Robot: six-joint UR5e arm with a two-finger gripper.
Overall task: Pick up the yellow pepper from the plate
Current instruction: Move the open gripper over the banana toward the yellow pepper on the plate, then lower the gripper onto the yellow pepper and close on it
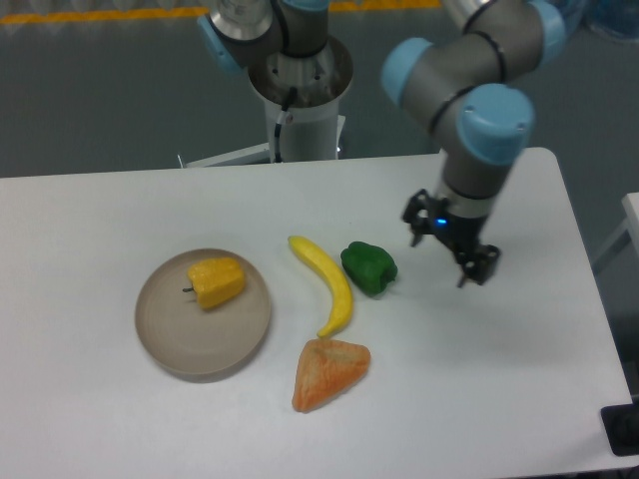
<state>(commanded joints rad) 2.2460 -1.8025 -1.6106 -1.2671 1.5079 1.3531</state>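
White tabletop, matte, lit evenly, set on a dark grey floor with a yellow-orange line running along the far edge of view. Arm base pedestal mounted just behind the far tabletop edge, grey links and light-blue joint caps reaching over to the right side. Gripper hanging high over bare tabletop on the right, black, small blue light glowing on its body; fingers spread apart, holding nothing, not touching any item. Yellow pepper well apart from the gripper, far to the left across the tabletop, with green pepper and banana lying between. Sits on the plate, toward its far upper part, lying on its side, clear of the rim. Blocky, lobed, yellow-orange, brighter on top, short dark stem poking left. Plate round, flat, beige-grey, low rim, much wider than the pepper, resting flat on the left-centre of the tabletop. Banana long, curved, yellow, just right of the plate, not touching it. Green pepper just beside the banana's upper half, on its right. Orange triangular wedge below the banana's lower tip, nearly touching it.
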